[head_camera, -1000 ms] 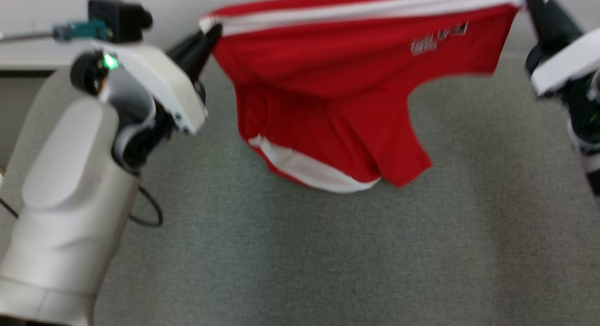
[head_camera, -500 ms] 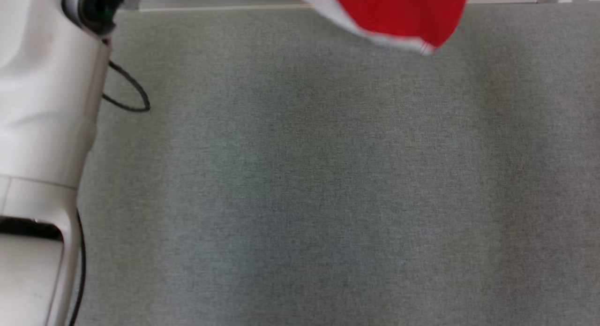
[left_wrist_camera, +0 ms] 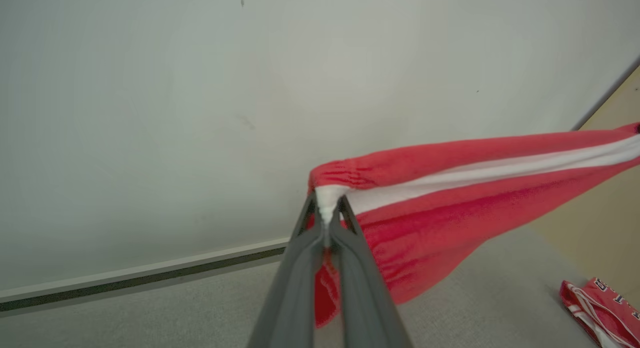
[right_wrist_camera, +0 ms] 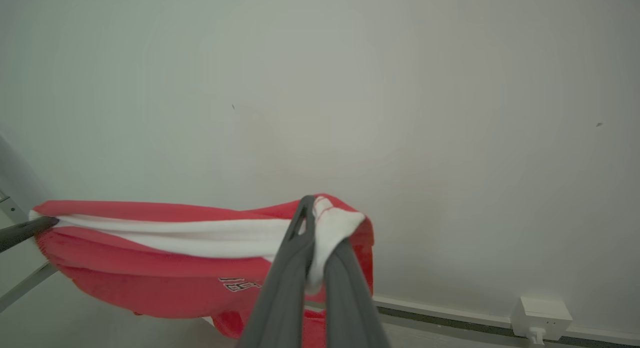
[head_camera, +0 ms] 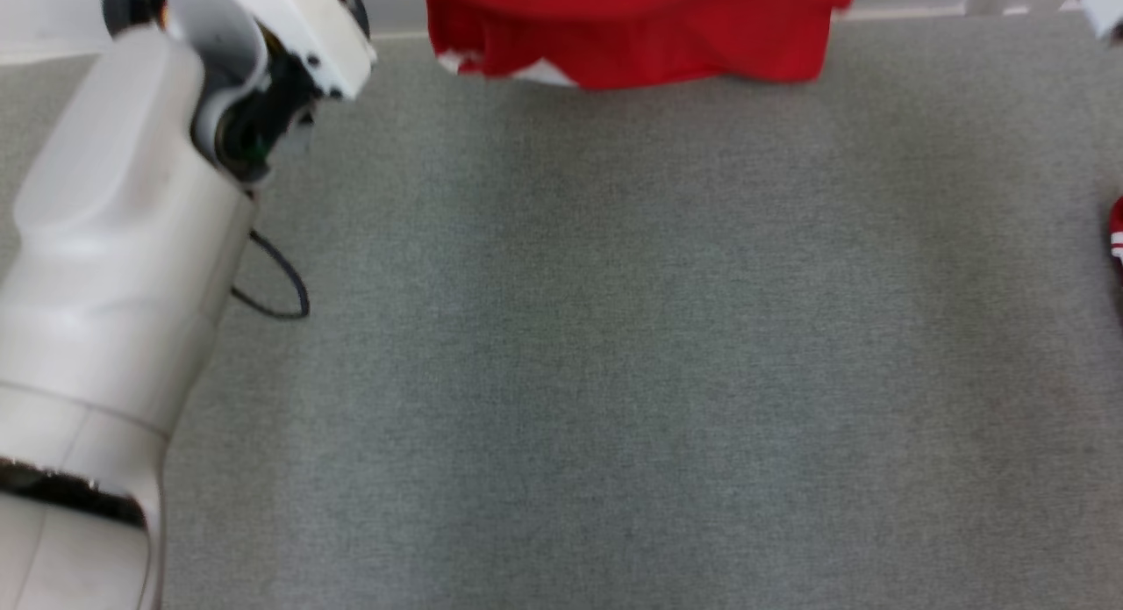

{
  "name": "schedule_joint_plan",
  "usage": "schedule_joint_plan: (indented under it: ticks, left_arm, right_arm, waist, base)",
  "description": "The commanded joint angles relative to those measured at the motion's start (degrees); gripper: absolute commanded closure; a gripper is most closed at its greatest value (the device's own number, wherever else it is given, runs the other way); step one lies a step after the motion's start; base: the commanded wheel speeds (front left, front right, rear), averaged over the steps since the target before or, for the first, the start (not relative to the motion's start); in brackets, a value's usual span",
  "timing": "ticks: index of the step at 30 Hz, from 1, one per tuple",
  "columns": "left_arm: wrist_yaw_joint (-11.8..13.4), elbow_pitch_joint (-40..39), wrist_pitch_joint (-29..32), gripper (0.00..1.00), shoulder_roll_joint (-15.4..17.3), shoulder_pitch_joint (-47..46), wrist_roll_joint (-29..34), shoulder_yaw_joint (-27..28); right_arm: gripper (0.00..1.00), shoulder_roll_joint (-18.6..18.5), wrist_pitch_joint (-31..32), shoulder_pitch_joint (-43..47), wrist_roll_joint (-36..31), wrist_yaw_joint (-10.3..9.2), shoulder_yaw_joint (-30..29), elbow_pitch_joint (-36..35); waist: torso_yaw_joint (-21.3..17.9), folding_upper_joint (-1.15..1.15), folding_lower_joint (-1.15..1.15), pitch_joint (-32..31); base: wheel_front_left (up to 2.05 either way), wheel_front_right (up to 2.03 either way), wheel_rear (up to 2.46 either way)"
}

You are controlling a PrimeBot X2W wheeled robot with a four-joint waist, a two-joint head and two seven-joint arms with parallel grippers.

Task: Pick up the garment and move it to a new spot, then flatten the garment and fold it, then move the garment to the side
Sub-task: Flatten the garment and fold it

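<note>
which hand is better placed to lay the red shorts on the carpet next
Neither alone, probably both: left hand and right hand each pinch one end of the white side stripe of the red fabric shorts, stretched between them above the grey carpet.

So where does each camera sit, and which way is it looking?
Head view: on the head, looking down at carpet; left forearm shows, garment at top.
Left wrist view: left wrist, facing the wall along the left tool, shut on the garment.
Right wrist view: right wrist, facing the wall along the right tool, likewise shut.
Shared: both wrist views show the garment.
</note>
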Motion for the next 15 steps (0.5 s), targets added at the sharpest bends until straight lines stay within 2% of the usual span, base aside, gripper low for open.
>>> schedule_joint_plan:
  ticks: [1, 4, 5, 15]
  left_arm:
    - [0.2, -1.9, 1.0, 1.00, 1.7, 3.3, -2.4, -1.6]
    - [0.2, -5.7, 4.4, 1.00, 4.7, 8.9, -5.8, -5.5]
    - [0.2, -5.7, 4.4, 1.00, 4.7, 8.9, -5.8, -5.5]
    - [0.2, -18.2, 17.6, 1.00, 12.6, 27.6, -16.7, -14.6]
  right_arm:
    - [1.00, -1.8, 0.6, 2.9, 1.3, -0.27, 1.1, -1.3]
    - [1.00, -3.4, 2.2, 8.0, 3.5, -0.25, 4.0, -4.8]
    - [1.00, -3.4, 2.2, 8.0, 3.5, -0.25, 4.0, -4.8]
    - [1.00, -12.7, 13.4, 26.9, 12.1, -0.23, 13.7, -18.6]
  waist:
    - [-0.7, 0.00, 0.00, -2.2]
    - [-1.0, 0.00, 0.00, -5.3]
    - [-1.0, 0.00, 0.00, -5.3]
    - [-1.3, 0.00, 0.00, -17.0]
  base:
    - [0.00, 0.00, 0.00]
    - [0.00, 0.00, 0.00]
    - [0.00, 0.00, 0.00]
    - [0.00, 0.00, 0.00]
